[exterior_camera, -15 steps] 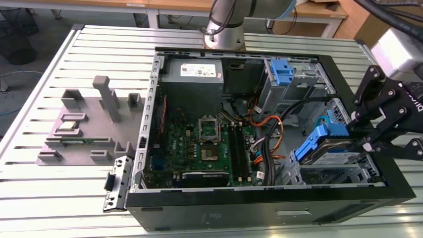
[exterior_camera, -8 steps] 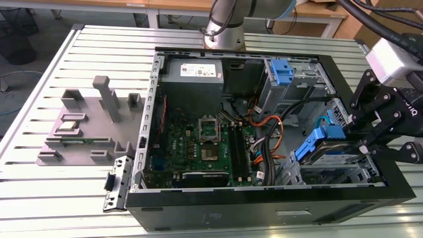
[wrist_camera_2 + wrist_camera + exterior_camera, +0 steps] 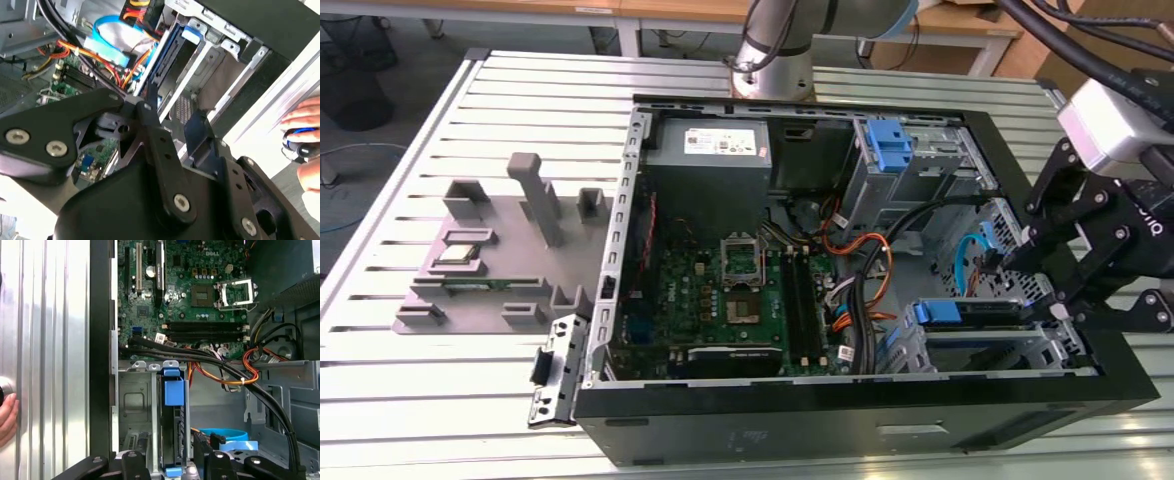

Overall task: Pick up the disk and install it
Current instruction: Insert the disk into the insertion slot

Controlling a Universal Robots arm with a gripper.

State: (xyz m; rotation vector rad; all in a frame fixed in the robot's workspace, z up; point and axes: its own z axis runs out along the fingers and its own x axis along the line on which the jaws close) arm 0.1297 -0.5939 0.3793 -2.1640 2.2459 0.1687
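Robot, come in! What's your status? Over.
Gripper right at the drive cage. Disk on edge inside the cage. Black cables cross near the cage's end.

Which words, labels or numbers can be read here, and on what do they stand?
Nothing can be read.
Power supply sticker: print too small to read.
Motherboard: white markings too small to read.
Gripper: white letters cut off, unreadable.

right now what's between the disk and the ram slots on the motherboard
In the first wrist view, a bundle of black cables crosses between the disk and the RAM slots, with orange wires just beside it.
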